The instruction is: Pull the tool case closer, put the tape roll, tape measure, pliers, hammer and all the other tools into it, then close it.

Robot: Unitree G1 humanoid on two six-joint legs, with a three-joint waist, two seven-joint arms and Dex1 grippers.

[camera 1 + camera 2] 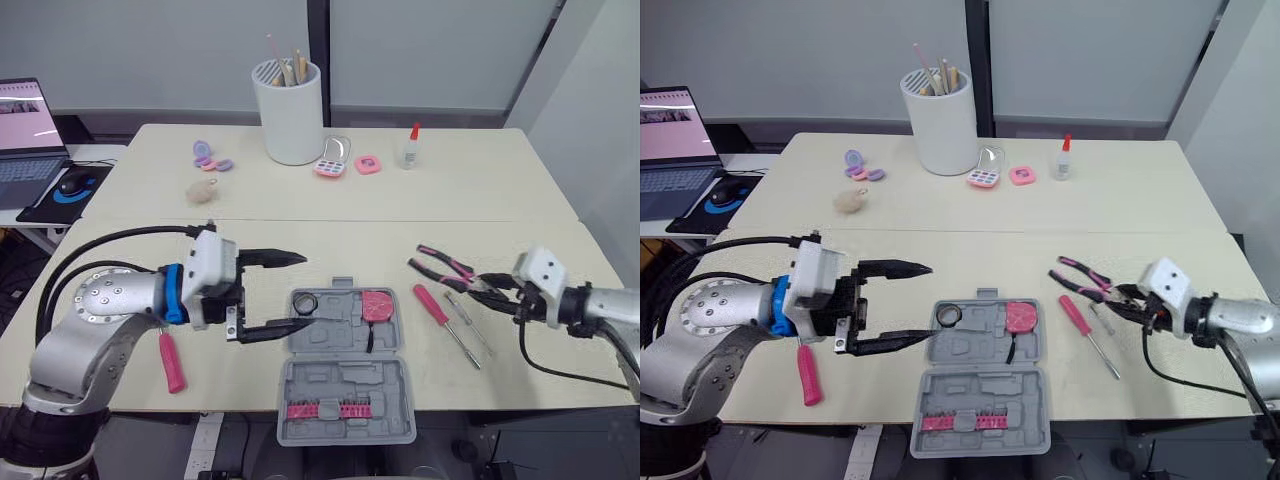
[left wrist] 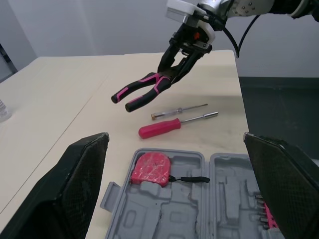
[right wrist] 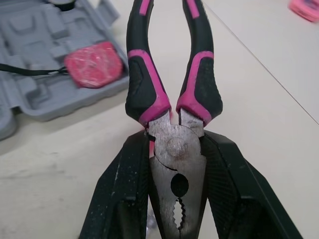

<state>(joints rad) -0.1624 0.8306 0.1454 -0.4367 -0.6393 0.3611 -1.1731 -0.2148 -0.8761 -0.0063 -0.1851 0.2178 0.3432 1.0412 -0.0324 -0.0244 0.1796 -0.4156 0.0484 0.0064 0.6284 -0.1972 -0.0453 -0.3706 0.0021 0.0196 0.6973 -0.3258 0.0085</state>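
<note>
Right end effector point(image 1: 487, 287) clamps steel-headed pliers point(image 3: 175, 149) with curved pink-and-black handles.

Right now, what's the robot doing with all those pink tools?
It's packing tools into the open tool case. The right pincer grips the pliers by their metal head, to the case's right. The left pincer is open beside the case. The tape roll and tape measure are inside; two screwdrivers lie on the table.

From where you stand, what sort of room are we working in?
Probably an office or lab: pale work tables pushed together, a laptop and mouse on a side desk, frosted partition panels behind.
</note>
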